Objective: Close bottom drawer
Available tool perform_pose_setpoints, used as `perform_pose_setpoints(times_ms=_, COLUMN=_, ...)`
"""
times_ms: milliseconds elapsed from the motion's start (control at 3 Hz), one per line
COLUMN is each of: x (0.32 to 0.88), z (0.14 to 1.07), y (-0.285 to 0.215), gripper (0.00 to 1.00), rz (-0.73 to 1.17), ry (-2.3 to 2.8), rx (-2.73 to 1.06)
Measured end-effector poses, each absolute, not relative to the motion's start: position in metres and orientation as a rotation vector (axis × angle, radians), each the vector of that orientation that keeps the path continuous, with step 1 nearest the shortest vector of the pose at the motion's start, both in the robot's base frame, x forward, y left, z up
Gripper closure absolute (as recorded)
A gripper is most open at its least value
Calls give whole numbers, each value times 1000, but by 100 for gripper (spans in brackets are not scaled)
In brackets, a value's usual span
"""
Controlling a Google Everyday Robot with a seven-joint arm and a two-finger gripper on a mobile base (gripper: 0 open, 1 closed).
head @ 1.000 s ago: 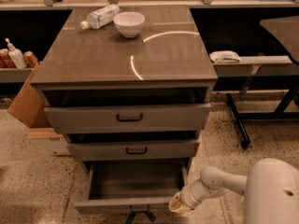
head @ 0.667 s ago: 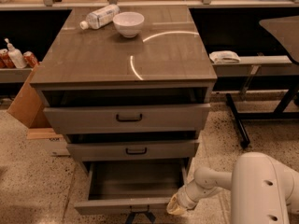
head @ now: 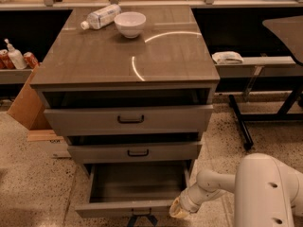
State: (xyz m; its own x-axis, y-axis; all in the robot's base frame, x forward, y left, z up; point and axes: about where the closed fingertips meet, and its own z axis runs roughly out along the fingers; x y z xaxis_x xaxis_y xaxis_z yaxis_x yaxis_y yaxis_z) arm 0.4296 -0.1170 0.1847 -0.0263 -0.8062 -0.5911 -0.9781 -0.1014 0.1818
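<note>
The bottom drawer [head: 135, 186] of the grey-brown cabinet is pulled far out, its deep box open and empty. Its narrow front panel [head: 118, 210] with a small black bar handle [head: 142, 213] sits at the lower edge of the camera view. My gripper [head: 177, 211] is low at the right end of that front panel, touching or very near its corner. The white arm [head: 265, 188] reaches in from the lower right.
The middle drawer [head: 135, 151] and top drawer [head: 130, 119] stand slightly out. A white bowl [head: 130, 23] and a lying plastic bottle [head: 102, 16] rest on the cabinet top. A cardboard box [head: 26, 103] stands at the left, a black-legged table [head: 255, 65] at the right.
The arm has shifted slightly left, bringing the gripper closer to the drawer front's right end. The drawer looks just as far out.
</note>
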Motion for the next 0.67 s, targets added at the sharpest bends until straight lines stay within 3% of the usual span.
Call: perform_pose_setpoints(times_ms=667, x=440, z=183, y=-116, gripper=100, rz=804, ry=1893, rx=-1945)
